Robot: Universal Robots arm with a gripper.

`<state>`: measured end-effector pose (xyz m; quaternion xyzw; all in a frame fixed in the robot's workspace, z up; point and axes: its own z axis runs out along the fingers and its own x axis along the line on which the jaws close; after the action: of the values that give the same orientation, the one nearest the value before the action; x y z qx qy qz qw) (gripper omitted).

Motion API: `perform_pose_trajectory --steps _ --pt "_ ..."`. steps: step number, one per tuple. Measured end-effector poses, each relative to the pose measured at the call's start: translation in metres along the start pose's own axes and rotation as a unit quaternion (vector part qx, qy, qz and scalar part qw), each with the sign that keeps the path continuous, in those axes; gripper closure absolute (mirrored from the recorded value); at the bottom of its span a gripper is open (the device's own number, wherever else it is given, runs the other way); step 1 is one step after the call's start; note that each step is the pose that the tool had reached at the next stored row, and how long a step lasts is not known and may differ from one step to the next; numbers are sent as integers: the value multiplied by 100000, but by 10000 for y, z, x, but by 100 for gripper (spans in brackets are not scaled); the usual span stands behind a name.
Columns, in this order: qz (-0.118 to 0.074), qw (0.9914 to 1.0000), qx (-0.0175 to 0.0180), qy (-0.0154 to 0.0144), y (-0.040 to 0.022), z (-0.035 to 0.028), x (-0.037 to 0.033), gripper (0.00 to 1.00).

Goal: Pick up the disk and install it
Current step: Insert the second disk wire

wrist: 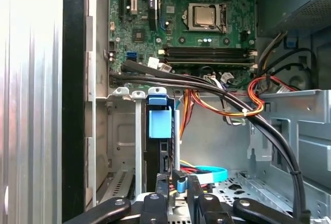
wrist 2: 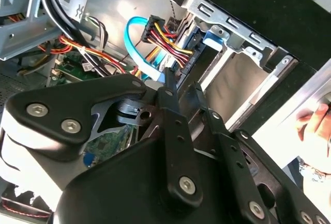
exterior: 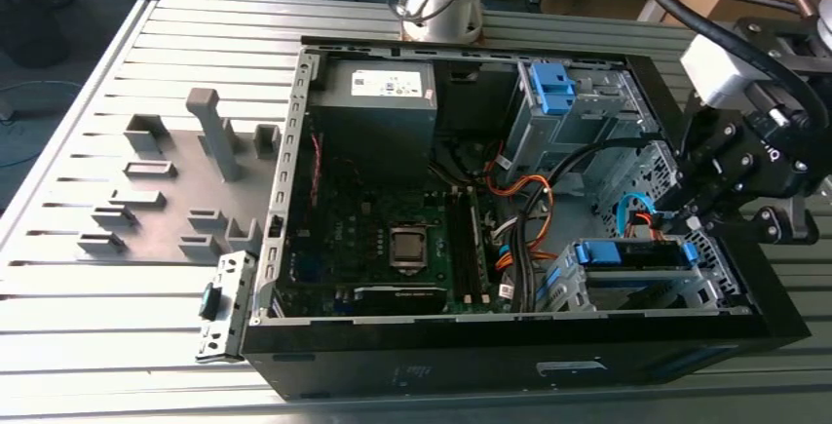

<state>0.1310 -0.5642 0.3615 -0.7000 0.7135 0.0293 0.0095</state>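
**Slatted aluminium table** [exterior: 78,288]. Ribbed silver top that carries everything below.

**Computer case** [exterior: 520,361]. Black tower lying on its side with the side panel off, bare steel inside. In the exterior view it is in the middle of the table.

**Fixture plate** [exterior: 143,166]. Matt grey, with upright blocks and posts. It lies just beside the case, on the exterior view's left.

**Motherboard** [exterior: 377,219]. Dark green, with the square processor socket [wrist: 206,16] uncovered. The first wrist view brings out long black memory slots below the socket.

**Power-supply box** [exterior: 377,93]. Grey sheet metal with a white sticker, its print too small to read. It sits in the case's far corner.

**Gripper** [exterior: 669,221]. Black, with bolted linkage arms, reaching down into the case at the lower drive cage [exterior: 650,283]. Both wrist views show its fingers [wrist 2: 168,102] drawn close with a narrow gap. Whether they pinch anything cannot be told.

**Disk** [exterior: 633,253]. It stands on edge in the lower drive cage, at the case's near corner on the exterior view's right. In the first wrist view it is a dark slab [wrist: 158,154] with a blue plastic tab at its end, directly ahead of the gripper [wrist: 181,195].

**Blue bracket** [exterior: 552,88]. Bare plastic, set in the upper cage well apart from the disk.

**Cables.** A black bundle [wrist: 269,136] and orange-red-yellow power leads [wrist: 256,97] cross the cage. The second wrist view adds a light-blue data cable [wrist 2: 135,43] looping beside a black connector.
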Motion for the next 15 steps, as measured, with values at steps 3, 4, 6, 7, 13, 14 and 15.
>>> perform_pose_trajectory --steps 3,4,6,7,13,14,15 --pt "-27 100000 -32 -19 -1 31 1 70" --pt "-28 100000 -33 -52 -2 36 2 70" --pt "-30 100000 -35 -114 -2 48 2 70" --pt "-30 100000 -34 -155 -2 49 3 70" --pt "-35 100000 -37 -236 -2 51 2 71" --pt "-34 100000 -38 -240 -2 50 2 78" --pt "-35 100000 -37 -247 -2 50 2 78"
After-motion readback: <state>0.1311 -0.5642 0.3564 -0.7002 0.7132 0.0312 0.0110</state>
